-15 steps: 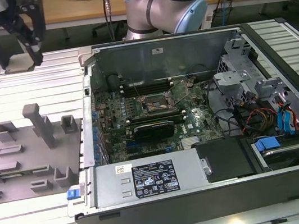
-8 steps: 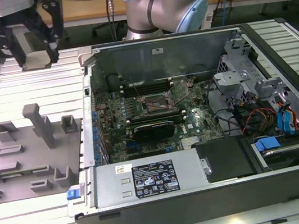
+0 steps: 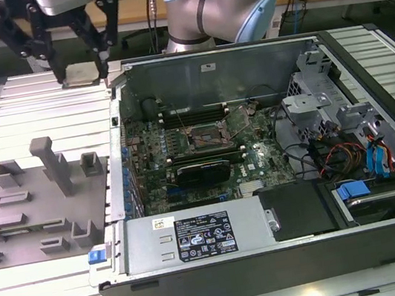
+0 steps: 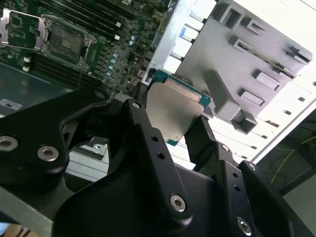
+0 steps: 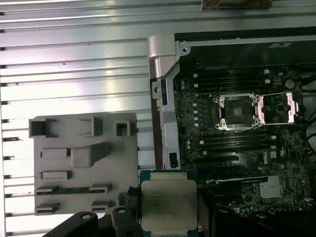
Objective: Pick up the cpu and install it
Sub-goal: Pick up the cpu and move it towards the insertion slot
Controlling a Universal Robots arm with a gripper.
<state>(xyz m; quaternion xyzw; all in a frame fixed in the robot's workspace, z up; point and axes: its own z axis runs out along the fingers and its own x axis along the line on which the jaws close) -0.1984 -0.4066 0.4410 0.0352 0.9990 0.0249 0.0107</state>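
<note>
- You have a ribbed aluminium table [image 3: 40,293] carrying everything.
- Toward the exterior view's left, your grey fixture plate [image 3: 36,200] lies flat on it, blocks standing upright.
- Just beside the plate, the open computer case [image 3: 276,263] rests on its side.

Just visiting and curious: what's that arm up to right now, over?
Gripper shut on cpu, aloft by case wall. Motherboard socket open, empty. Nothing seen in the way.

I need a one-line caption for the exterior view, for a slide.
The tool holds the cpu above the table, beside the open computer case.
</note>
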